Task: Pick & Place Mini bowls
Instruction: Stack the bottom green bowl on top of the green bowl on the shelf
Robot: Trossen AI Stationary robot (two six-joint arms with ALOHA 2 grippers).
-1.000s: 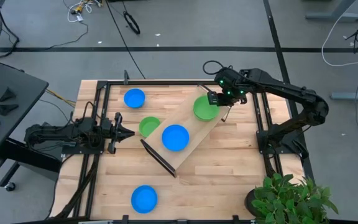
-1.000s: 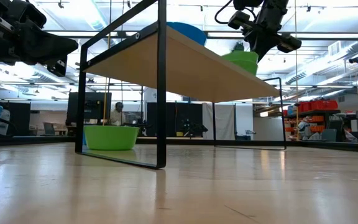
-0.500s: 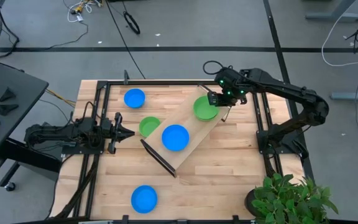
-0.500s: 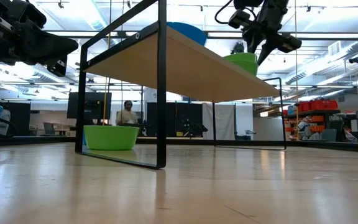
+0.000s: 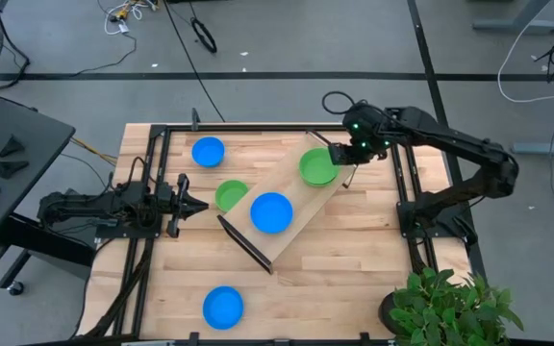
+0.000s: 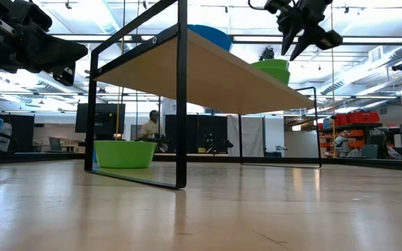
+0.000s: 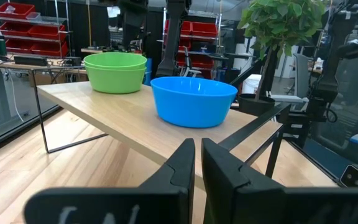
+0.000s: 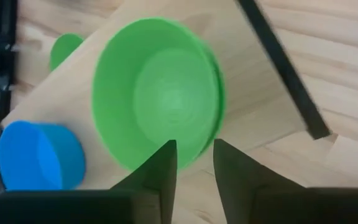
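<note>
A long pale wooden tray (image 5: 305, 206) stands raised on black legs, slanting across the table's middle. On its far right end sit two nested green mini bowls (image 5: 317, 167) (image 8: 157, 93); a blue one (image 5: 271, 212) sits mid-tray. My right gripper (image 6: 300, 47) hangs open just above and to the right of the green pair, touching nothing. Another green bowl (image 5: 230, 195) rests on the table beside the tray. Blue bowls lie at the far left (image 5: 208, 152) and near the front edge (image 5: 223, 307). My left gripper (image 5: 192, 204) waits shut at the table's left.
A black frame rail (image 5: 404, 192) runs along the table's right side under my right arm. A potted plant (image 5: 445, 308) stands at the near right corner. A person (image 6: 149, 127) sits far off in the room behind.
My right gripper has opened, letting go of the upper green bowl's rim, then risen and drawn back a little toward the table's right edge. The green bowl stays nested in the other green one on the tray.
</note>
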